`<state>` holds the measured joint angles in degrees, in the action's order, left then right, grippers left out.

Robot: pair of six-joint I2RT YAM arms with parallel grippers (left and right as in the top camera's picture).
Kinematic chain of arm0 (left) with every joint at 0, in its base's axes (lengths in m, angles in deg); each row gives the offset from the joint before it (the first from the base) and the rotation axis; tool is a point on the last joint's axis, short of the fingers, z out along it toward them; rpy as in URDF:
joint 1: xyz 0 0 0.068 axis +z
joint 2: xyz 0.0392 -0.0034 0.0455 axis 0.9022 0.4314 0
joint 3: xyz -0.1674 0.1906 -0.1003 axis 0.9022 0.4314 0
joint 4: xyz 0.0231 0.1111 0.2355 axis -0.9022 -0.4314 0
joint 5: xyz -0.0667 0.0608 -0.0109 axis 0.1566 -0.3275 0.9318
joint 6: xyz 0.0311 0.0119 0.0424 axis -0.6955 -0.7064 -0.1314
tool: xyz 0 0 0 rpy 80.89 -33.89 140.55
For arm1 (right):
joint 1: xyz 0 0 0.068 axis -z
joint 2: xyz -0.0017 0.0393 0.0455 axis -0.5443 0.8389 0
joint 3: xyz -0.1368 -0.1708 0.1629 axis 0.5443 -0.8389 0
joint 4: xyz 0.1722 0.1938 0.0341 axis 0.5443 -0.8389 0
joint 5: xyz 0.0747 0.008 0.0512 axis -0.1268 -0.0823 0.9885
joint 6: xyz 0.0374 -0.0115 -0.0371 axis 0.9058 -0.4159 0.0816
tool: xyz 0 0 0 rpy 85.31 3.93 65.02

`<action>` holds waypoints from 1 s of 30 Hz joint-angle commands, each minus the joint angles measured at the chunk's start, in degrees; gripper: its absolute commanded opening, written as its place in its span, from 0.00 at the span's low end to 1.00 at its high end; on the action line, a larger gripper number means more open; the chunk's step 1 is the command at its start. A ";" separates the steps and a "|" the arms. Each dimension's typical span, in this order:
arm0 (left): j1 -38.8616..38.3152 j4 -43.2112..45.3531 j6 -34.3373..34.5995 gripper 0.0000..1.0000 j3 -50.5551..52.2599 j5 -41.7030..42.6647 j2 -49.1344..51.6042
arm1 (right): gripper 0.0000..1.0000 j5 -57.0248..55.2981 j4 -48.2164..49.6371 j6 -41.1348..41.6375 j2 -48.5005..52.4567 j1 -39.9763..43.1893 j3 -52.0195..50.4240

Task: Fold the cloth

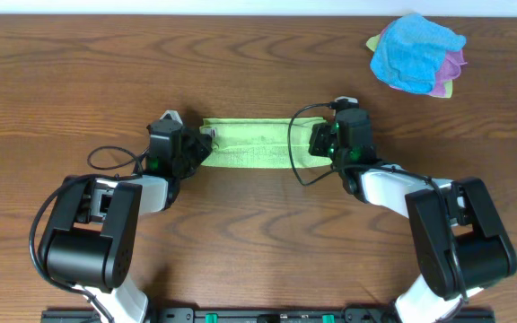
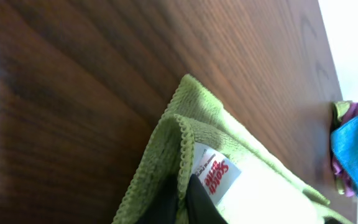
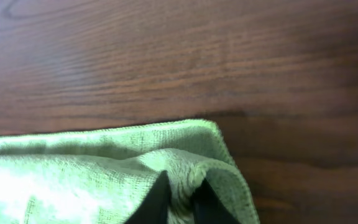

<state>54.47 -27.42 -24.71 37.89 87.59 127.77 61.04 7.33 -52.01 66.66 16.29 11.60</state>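
Left pincer (image 2: 180,198) clamping cloth (image 2: 166,140) hem, white tag (image 2: 216,175) reading Scotch-Brite

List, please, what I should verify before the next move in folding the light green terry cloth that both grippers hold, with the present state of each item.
1. Left gripper is closed on the left end of the light lime-green terry cloth, beside the small white tag: ok.
2. Right gripper is closed on the cloth's right end: ok.
3. Cloth lies as a straight narrow band between the grippers: ok.
4. Edges of the layers are aligned: cannot tell, the ends bunch around the fingers.
5. Pile of bright blue and purple cloths lies apart from the cloth, at the far right of the brown wooden table: ok.
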 commanded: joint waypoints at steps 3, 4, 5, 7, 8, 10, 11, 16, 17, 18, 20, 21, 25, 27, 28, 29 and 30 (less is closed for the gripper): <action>-0.17 2.99 0.00 0.34 -0.68 -1.14 0.35 | 0.53 0.26 1.03 -1.07 0.33 0.50 0.52; -0.17 3.89 -0.02 0.41 -0.68 -0.85 0.33 | 0.56 0.96 1.22 -1.07 0.17 0.50 0.52; -0.17 4.76 0.00 0.47 -0.68 -0.72 0.28 | 0.57 1.36 1.42 -1.07 0.13 0.50 0.52; -0.13 6.34 -0.02 0.61 -0.68 0.48 0.11 | 0.58 2.45 1.44 -1.05 -0.39 0.50 0.52; -0.13 6.88 -0.04 0.67 -0.68 1.27 -0.09 | 0.58 3.34 1.40 -1.01 -0.94 0.50 0.52; -0.09 7.23 -0.04 0.72 -0.68 2.01 -0.63 | 0.58 4.48 1.38 -0.98 -1.97 0.50 0.52; -0.04 7.23 -0.07 0.73 -0.68 2.21 -1.01 | 0.57 4.68 1.33 -0.76 -2.67 0.50 0.52; 0.98 6.08 -1.11 0.75 -0.68 4.61 -3.98 | 0.57 4.68 -0.61 0.98 -7.28 0.55 0.52; 1.40 5.38 -1.44 0.74 -0.68 5.14 -4.81 | 0.57 4.68 -1.68 1.16 -8.37 0.55 0.52; 1.81 4.17 -1.84 0.74 -0.68 5.31 -5.73 | 0.57 4.68 -2.75 1.16 -9.33 0.55 0.52; 2.71 1.14 -2.75 0.75 -0.68 5.31 -7.69 | 0.57 4.68 -5.31 1.79 -11.13 0.55 0.52; 3.15 -0.42 -3.63 0.75 -0.68 5.27 -8.66 | 0.57 4.68 -6.49 1.81 -11.87 0.55 0.52; 4.87 -7.54 -7.43 0.75 -0.68 5.25 -13.22 | 0.56 4.70 -12.09 2.05 -15.39 0.55 0.52; 5.14 -9.25 -7.56 0.75 -0.68 5.53 -14.93 | 0.56 4.72 -14.56 2.84 -17.00 0.55 0.52; 5.14 -9.49 -7.54 0.75 -0.68 6.16 -15.69 | 0.55 4.70 -15.85 3.43 -17.86 0.55 0.52; 5.11 -9.42 -7.28 0.75 -0.68 7.17 -16.39 | 0.55 4.70 -17.38 4.15 -18.84 0.55 0.52; 4.94 -9.40 -6.58 0.75 -0.68 8.00 -16.90 | 0.55 4.68 -18.78 5.11 -19.71 0.55 0.52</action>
<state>59.43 -36.80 -29.91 37.67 93.03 112.89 65.48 -9.85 -49.75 49.74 16.31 11.76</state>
